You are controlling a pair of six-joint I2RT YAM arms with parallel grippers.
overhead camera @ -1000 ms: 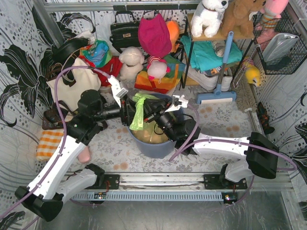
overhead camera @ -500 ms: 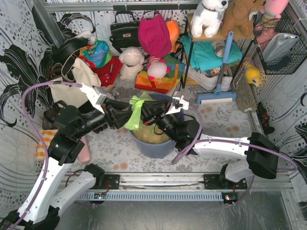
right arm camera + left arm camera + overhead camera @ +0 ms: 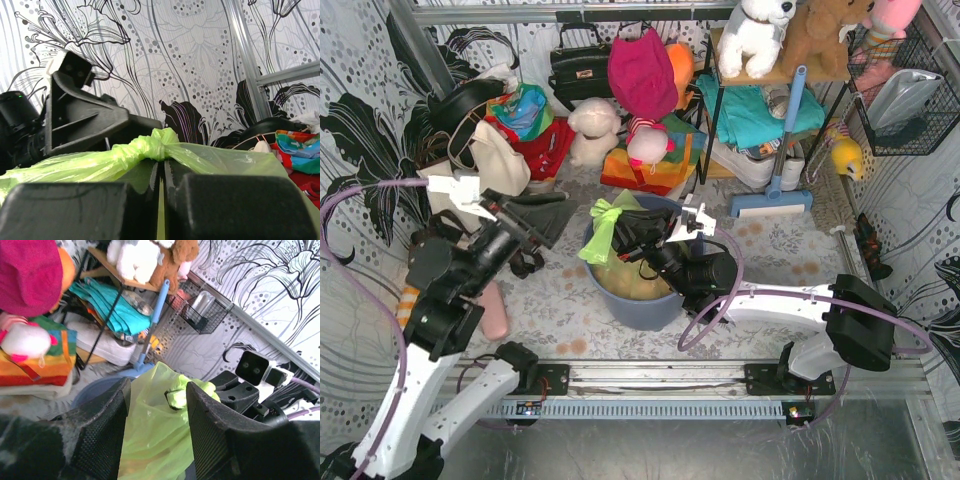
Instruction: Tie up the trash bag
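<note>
— Where's the trash bag (image 3: 603, 232) from where you're standing?

— Sitting in the round blue-grey bin (image 3: 655, 312), about the middle of the flowered surface (image 3: 770, 250). Its green neck sticks up over the bin's left rim, and lower down I can see brown paper through the plastic.

— Is it tied?

— There's a knot (image 3: 159, 142) in the neck, bunched tight, with plastic fanning out to either side of it.

— What about the right gripper (image 3: 632, 236)?

— It's clenched on the bag. In its own wrist view the two fingers (image 3: 75, 210) are pressed together just under the knot, with only a sliver of green film between them.

— And the left gripper (image 3: 552, 214)?

— That one's off to the left of the bin, pointing towards the bag but not touching it. Its fingers (image 3: 100, 435) are partly open and hold nothing. The bag only shows through the gap, further off.

— Anything else near them?

— A cream tote bag (image 3: 485, 165) behind the left arm, and a blue-handled broom (image 3: 784, 140) leaning by the shelf at the back right.
</note>
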